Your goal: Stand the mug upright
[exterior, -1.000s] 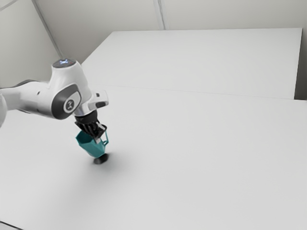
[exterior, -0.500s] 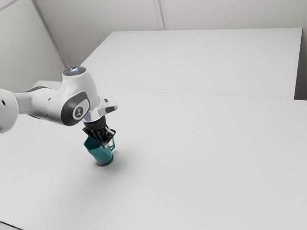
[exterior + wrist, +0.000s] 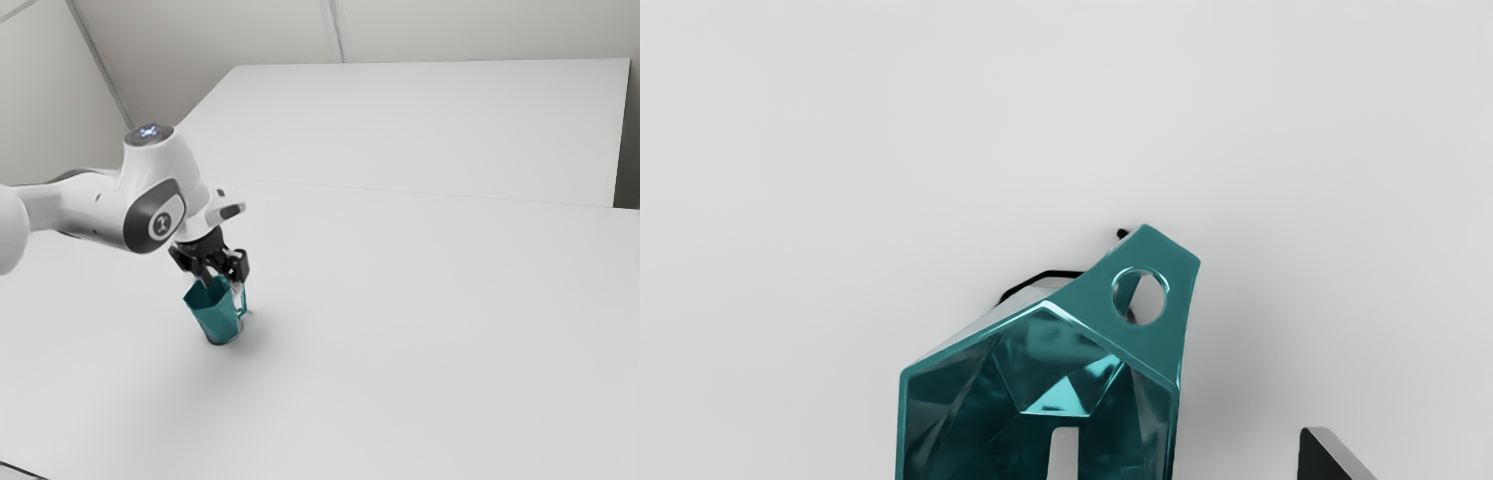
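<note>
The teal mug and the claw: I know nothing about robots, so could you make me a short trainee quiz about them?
1. Multiple choice: in the wrist view, where is the tip of one finger of the claw?
a) Through the hole in the handle
b) Within the opening of the mug
c) Pressed against the other finger

2. True or false: the claw's two fingertips are touching each other.

3. Fill in the blank: the hole in the mug's handle is ____ in shape.

Key: 1. b; 2. false; 3. round
</note>
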